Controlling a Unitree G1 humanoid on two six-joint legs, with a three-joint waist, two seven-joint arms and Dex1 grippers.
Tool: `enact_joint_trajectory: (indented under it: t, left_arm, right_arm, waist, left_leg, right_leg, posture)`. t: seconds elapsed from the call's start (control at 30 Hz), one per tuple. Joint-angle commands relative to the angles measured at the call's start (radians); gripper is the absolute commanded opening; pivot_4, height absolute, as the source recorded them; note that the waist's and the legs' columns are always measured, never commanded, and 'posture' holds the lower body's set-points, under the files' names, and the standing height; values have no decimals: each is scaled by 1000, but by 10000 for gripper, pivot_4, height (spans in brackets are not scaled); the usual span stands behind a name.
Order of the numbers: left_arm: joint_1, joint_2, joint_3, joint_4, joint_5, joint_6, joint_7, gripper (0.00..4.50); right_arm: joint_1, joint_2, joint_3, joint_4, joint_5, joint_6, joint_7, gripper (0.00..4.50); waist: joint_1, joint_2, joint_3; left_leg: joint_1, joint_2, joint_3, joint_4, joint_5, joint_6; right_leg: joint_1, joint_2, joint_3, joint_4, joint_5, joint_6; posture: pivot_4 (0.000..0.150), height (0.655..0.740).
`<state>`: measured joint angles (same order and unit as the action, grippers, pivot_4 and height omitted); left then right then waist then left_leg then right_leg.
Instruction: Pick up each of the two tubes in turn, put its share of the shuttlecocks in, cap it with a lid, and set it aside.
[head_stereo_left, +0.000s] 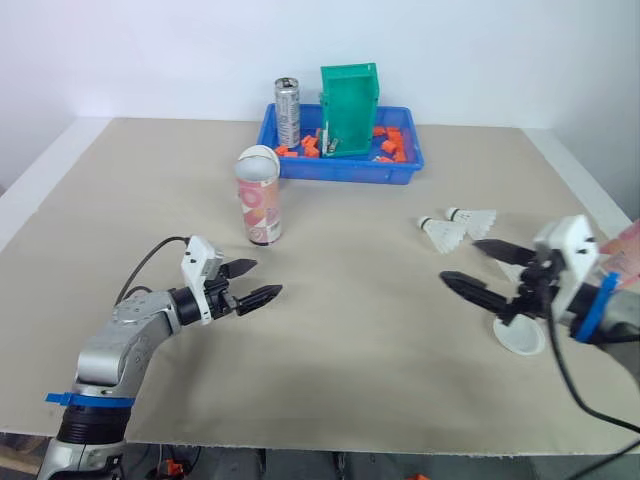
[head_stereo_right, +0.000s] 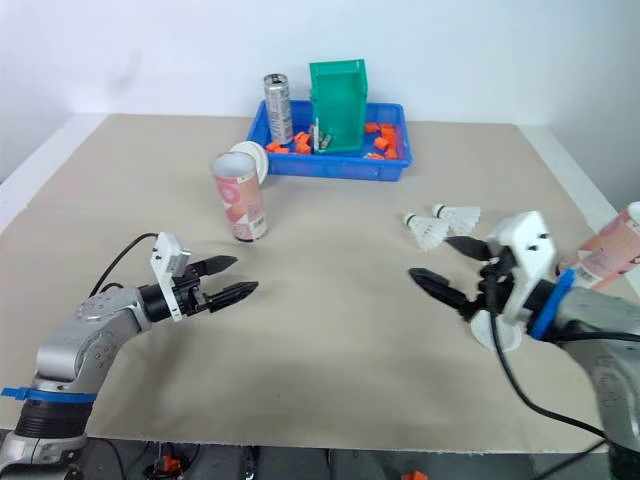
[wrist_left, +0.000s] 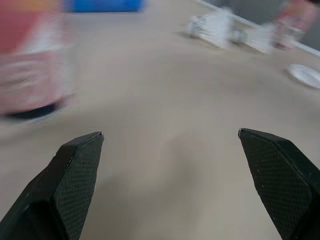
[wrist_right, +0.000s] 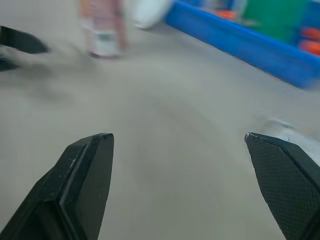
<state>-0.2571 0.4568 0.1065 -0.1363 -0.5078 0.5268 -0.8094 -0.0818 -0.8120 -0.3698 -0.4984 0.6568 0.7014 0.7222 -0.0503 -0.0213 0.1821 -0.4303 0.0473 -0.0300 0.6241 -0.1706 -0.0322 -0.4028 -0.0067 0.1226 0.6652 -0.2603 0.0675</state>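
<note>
The left hand (head_stereo_left: 262, 281) hovers over the bench (head_stereo_left: 340, 380), fingers apart and empty. Just beyond it stands an upright tube (head_stereo_left: 261, 210) with a white lid (head_stereo_left: 256, 160) tilted up behind it. The right hand (head_stereo_left: 460, 260) is spread wide and also empty, above a second lid (head_stereo_left: 525, 342) lying flat. Two shuttlecocks (head_stereo_left: 445, 234) lie just past its fingertips. A second tube (head_stereo_right: 612, 255) is at the bench's right edge. A blue tray (head_stereo_left: 340, 170) sits at the far side.

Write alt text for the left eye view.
The left gripper and right gripper hover open over a beige table. An upright pink tube stands beyond the left one; two shuttlecocks and a white lid lie by the right one. A blue tray sits near the far edge.
</note>
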Motion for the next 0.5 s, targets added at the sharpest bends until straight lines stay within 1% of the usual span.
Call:
enact_joint_trajectory:
  t: [0.03, 0.1, 0.37, 0.43, 0.5]
  left_arm:
    - [-21, -14, 19, 41, 29, -98, 19, 45000]
    - [-48, -37, 15, 111, 53, -167, 28, 45000]
    - [-218, -120, -15, 441, 120, -396, -29, 45000]
    - [-294, -133, -27, 568, 163, -469, -29, 45000]
    - [-365, -134, -29, 692, 211, -534, 7, 45000]
  right_arm:
    - [-26, 30, 50, -41, -25, -50, -22, 44832]
    - [-28, 51, 78, -36, -36, -65, -26, 44832]
    - [-31, 107, 163, -59, -79, -103, -59, 44832]
    - [-20, 107, 162, -81, -80, -98, -71, 44832]
    - [-1, 110, 145, -104, -70, -93, -80, 44832]
  waist:
    - [6, 0, 0]
    - [9, -1, 0]
    - [8, -1, -1]
    - [8, -2, -1]
    - [8, -2, -1]
  left_leg:
    - [-1, 0, 0, 0, 0, 0]
    - [-1, -1, 0, 0, 0, 0]
    - [-2, 0, 0, 0, 0, 0]
    - [-2, 0, 0, 0, 0, 0]
    - [-3, -1, 0, 0, 0, 1]
  right_leg:
    - [0, 0, 0, 0, 0, 1]
    - [-1, 0, 0, -1, 2, 4]
    - [-2, 1, 0, 0, 4, 4]
    - [-2, 1, 0, 0, 4, 5]
    - [-3, 1, 0, -1, 4, 5]
  posture:
    - [1500, 7362]
    - [1500, 7362]
    - [1500, 7362]
    - [1500, 7362]
    - [1500, 7362]
